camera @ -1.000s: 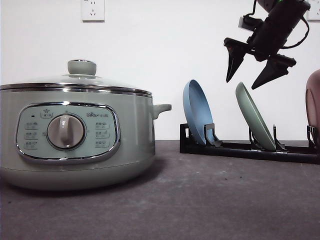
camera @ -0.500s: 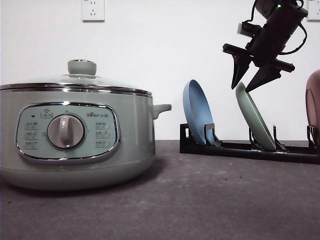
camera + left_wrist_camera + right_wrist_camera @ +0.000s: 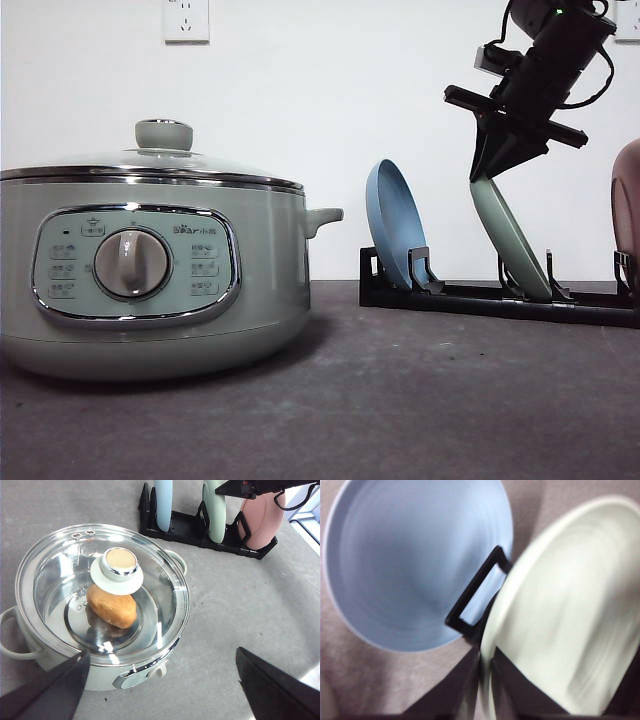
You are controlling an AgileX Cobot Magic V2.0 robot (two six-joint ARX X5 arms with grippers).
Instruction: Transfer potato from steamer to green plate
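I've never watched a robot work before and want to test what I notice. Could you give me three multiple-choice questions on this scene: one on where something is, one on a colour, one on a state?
1. Where is the potato?
A. On the table
B. Inside the steamer
C. On the blue plate

2. What colour is the plate that the right hand has closed on?
A. Pale green
B. Blue
C. Pink

3. How is the steamer's glass lid?
A. Lying on the table
B. Held in a hand
C. On the pot

Answers:
1. B, the potato shows through the glass, under the knob.
2. A, the fingers pinch the top rim of the green plate, which stands in the black rack.
3. C, the lid sits on the steamer's rim in the front and left wrist views.
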